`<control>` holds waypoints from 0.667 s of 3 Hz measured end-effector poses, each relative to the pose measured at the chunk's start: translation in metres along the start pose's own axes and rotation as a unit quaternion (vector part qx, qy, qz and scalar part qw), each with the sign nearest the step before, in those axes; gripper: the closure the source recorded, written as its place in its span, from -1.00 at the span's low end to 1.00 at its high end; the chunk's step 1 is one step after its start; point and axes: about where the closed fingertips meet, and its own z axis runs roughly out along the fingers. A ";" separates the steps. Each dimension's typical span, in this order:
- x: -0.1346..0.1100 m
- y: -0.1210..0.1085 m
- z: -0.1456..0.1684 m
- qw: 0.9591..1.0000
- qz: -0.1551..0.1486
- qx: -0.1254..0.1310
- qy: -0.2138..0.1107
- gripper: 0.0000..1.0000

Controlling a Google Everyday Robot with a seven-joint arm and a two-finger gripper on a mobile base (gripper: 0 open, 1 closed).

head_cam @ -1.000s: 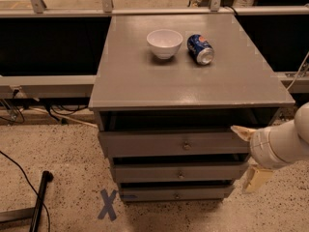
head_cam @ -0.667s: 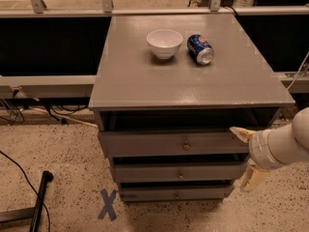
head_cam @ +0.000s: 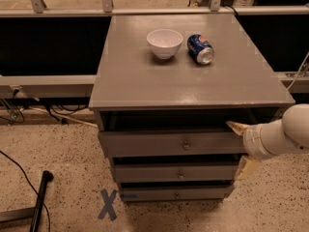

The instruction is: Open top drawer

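The top drawer (head_cam: 145,144) is the widest grey front of the grey cabinet, with a small round metal knob (head_cam: 186,144) at its centre. It stands a little forward of the two narrower drawers below, with a dark gap above it. My gripper (head_cam: 240,148) is at the right end of this drawer front, coming in from the right on a white arm (head_cam: 280,135). Its fingers are spread. One pale fingertip (head_cam: 236,127) is at the drawer's top right corner and the other (head_cam: 246,167) is below the front's lower edge. The gripper holds nothing.
On the cabinet top (head_cam: 145,81) stand a white bowl (head_cam: 164,42) and a blue can (head_cam: 200,49) lying on its side. A blue X mark (head_cam: 108,204) is on the speckled floor at front left. A black pole (head_cam: 39,199) and cables lie at the left. Dark shelving runs behind.
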 end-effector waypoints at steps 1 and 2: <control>0.009 -0.020 0.015 1.000 0.005 0.007 0.001 -1.00; 0.016 -0.032 0.031 1.000 0.014 0.004 0.004 -0.66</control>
